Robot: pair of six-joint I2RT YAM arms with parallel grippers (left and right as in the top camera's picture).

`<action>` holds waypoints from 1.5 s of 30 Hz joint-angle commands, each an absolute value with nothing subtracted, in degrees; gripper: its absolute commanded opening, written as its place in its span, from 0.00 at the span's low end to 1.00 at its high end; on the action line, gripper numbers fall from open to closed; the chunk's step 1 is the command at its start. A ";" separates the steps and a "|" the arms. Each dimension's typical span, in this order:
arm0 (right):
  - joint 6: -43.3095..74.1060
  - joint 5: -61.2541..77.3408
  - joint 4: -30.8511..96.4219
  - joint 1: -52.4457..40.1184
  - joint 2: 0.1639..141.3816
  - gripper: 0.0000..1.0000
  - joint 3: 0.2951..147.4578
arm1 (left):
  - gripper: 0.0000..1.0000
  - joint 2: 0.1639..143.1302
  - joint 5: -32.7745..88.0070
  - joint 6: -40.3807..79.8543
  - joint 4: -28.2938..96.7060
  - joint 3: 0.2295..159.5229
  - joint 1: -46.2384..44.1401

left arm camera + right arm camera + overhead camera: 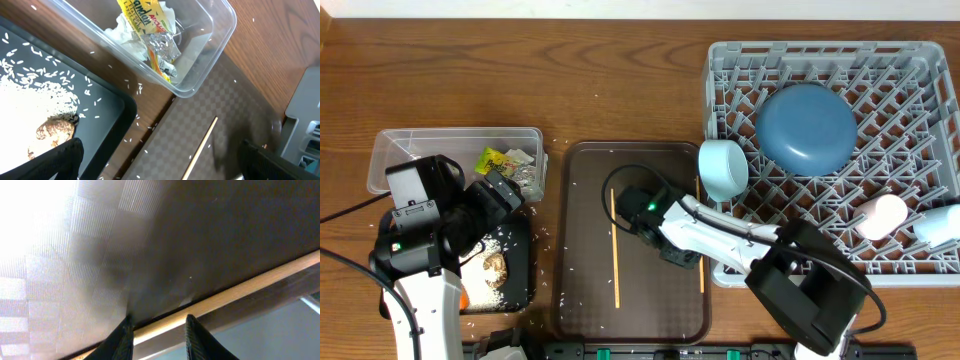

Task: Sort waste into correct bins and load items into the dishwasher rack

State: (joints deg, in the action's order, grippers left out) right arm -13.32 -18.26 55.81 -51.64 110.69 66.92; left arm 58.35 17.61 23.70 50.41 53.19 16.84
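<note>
Because a wooden chopstick [240,292] is thin, light and stiff, with a smooth narrow face, I judge that it will roll or skate away from a careless pinch and will pivot if taken near 1 end. The best hold looks to be across its width near mid-length, with the tips pressed low against the brown serving tray [100,255] on which it lies flat. It lies along that tray's right edge, just beside the grey dishwasher rack [830,48], and the right gripper [678,250] is down on it. That claw's 2 dark fingers [197,340] are part-way drawn together, with a stretch of the stick showing in the gap. Whether they clench it I cannot tell. The left gripper [165,165] is released, spread wide with nothing between, above the far edge of the black tray [110,100].

Only the right wrist view shows fingertips against the stick; from overhead, the arm hides that contact. The overhead view alone gives the layout: a 2nd chopstick [615,250] toward the serving tray's left, a blue plate [805,128] in the rack, and a light-blue cup [722,168] at the rack's left edge. The left wrist view gives detail the overhead view blurs or hides: a yellow-green wrapper [142,15] and white paper [125,30] in the clear tub [220,25], rice [30,95] and a brown lump [55,131] in the black tray, and loose grains on the table [280,50].
</note>
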 commanded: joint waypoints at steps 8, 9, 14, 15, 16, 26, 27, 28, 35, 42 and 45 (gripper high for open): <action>-13.74 -8.08 51.35 -51.68 111.74 0.41 67.05 | 0.98 57.98 16.84 22.72 50.52 54.50 17.12; -13.74 -7.90 51.72 -52.01 111.74 0.41 67.88 | 0.98 57.98 16.84 22.72 50.52 54.50 17.12; -13.74 -9.02 55.11 -53.43 111.74 0.46 71.61 | 0.98 57.98 16.84 22.72 50.54 54.50 17.12; -13.45 -10.26 56.16 -53.43 111.74 0.46 71.72 | 0.98 57.98 16.84 22.72 50.54 54.50 17.12; -12.88 -11.55 56.95 -53.36 111.74 0.46 71.72 | 0.98 57.98 16.84 22.72 50.54 54.50 17.12; -14.94 -19.05 64.05 -51.94 111.77 0.46 71.72 | 0.98 57.98 16.84 22.72 50.52 54.50 17.12; -15.14 -19.03 64.01 -51.94 111.77 0.46 71.70 | 0.98 57.98 16.84 22.72 50.54 54.50 17.12; -15.31 -18.94 63.64 -51.94 111.77 0.47 71.66 | 0.98 57.98 16.84 22.72 50.52 54.50 17.12; -15.31 -17.56 62.65 -51.92 111.77 0.48 70.98 | 0.98 57.98 16.84 22.72 50.54 54.50 17.12; -15.31 -17.54 62.46 -51.94 111.77 0.49 69.12 | 0.98 57.98 16.84 22.72 50.52 54.50 17.12; -15.31 -17.52 61.06 -51.94 111.77 0.49 67.68 | 0.98 57.98 16.84 22.72 50.52 54.50 17.12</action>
